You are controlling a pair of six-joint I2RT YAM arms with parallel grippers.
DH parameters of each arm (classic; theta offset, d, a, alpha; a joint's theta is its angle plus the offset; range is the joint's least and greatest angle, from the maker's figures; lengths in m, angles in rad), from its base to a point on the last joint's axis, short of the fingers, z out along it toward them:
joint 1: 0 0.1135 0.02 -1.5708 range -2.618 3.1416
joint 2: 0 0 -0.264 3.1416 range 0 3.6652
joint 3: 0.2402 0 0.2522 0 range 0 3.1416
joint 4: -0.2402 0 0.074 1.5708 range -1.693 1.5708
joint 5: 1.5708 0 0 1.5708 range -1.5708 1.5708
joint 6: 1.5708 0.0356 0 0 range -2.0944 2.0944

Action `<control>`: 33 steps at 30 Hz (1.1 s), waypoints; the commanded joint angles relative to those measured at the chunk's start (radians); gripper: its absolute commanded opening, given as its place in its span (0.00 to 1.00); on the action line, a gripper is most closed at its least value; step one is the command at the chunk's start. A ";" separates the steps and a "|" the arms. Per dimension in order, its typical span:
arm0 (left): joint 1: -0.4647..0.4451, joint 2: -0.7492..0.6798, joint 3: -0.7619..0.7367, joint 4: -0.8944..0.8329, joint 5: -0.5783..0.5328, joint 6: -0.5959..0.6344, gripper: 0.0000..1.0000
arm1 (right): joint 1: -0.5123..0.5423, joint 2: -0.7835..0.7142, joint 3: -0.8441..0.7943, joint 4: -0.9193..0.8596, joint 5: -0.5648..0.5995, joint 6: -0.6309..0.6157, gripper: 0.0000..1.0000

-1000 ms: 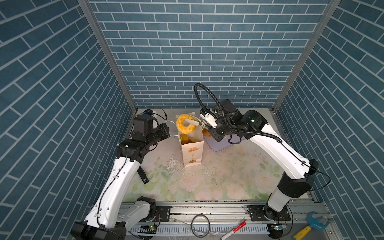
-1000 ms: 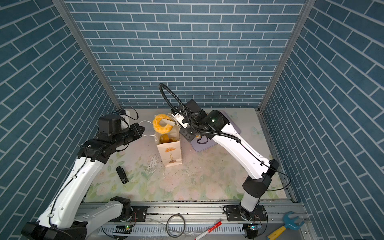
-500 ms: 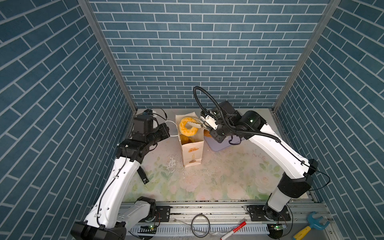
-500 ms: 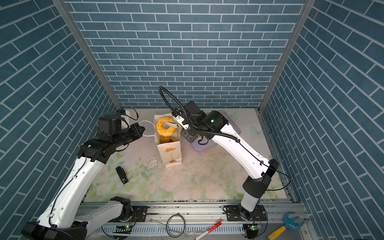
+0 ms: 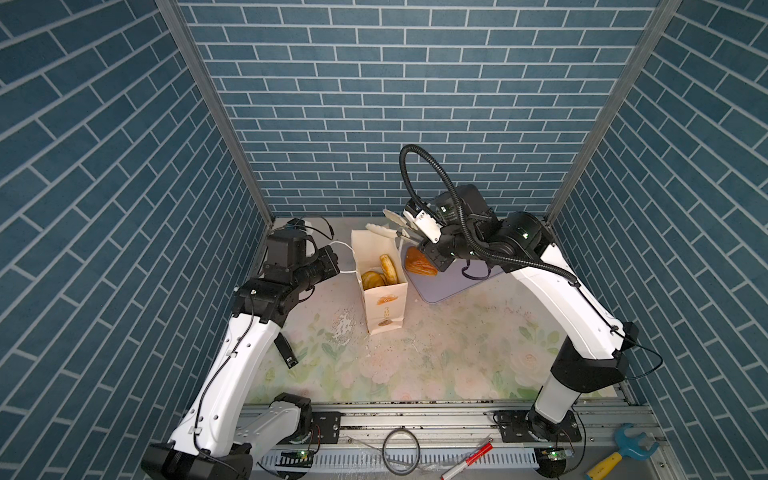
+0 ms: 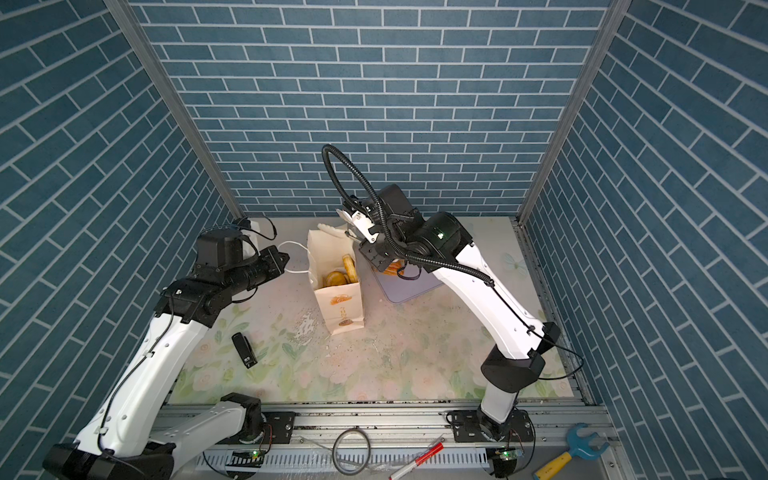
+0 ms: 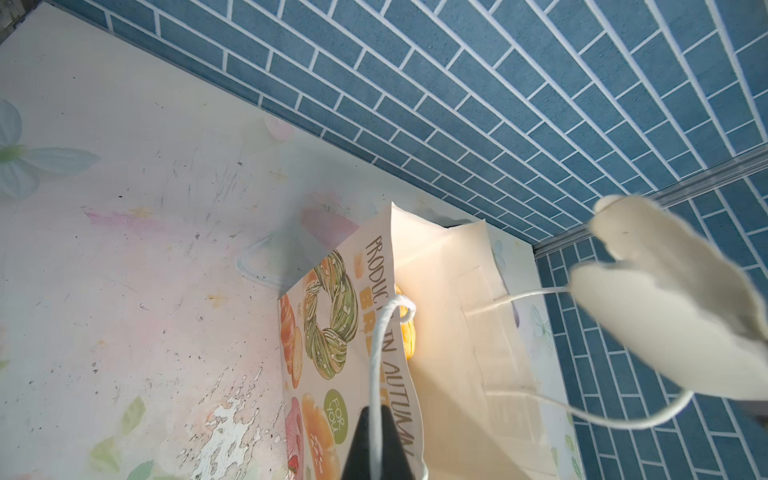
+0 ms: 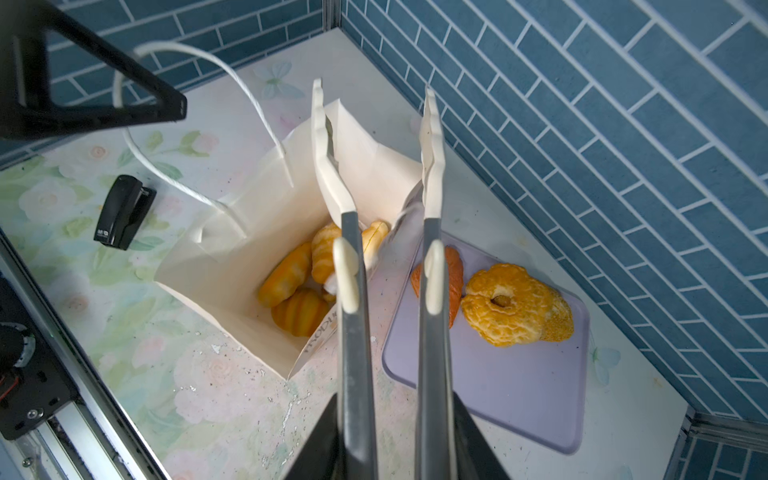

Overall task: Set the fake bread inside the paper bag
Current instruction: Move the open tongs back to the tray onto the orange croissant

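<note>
Paper bag [image 5: 384, 303] stands upright and open on bench [image 5: 436, 361], between the two arms. Left tool [image 5: 333, 259] clenched on the bag's white cord handle [image 7: 374, 361], cord stretched sideways off the bag's rim. Right tool [image 5: 379, 220] hovers over the back rim of the bag mouth, long cream-tipped fingers [image 8: 432, 166] apart, released, nothing between them. Several fake bread pieces [image 8: 299, 286] lie at the bag bottom, golden rolls and croissant shapes piled together. Lilac tray [image 8: 498, 395] sits just beside the bag on the right arm's side. On the tray are a ring-shaped bread [image 8: 507, 307], a darker brown flaky piece [image 8: 455, 274] touching it, and a seeded piece [image 8: 559, 322] partly hidden behind the ring. Small black stapler [image 8: 122, 212] lies on bench near the left arm
</note>
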 commanded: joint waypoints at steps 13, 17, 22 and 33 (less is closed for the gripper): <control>-0.006 -0.007 0.008 -0.019 -0.021 0.004 0.00 | -0.317 -0.038 -0.019 0.018 -0.098 0.070 0.39; -0.006 -0.002 0.010 -0.022 -0.021 0.006 0.00 | -0.398 -0.015 -0.124 0.040 -0.157 0.071 0.38; -0.006 -0.005 0.011 -0.033 -0.033 0.008 0.00 | -0.407 0.064 -0.192 0.045 -0.187 0.067 0.38; -0.006 0.013 0.017 -0.046 -0.038 0.010 0.00 | -0.404 0.229 -0.266 0.103 -0.243 0.097 0.39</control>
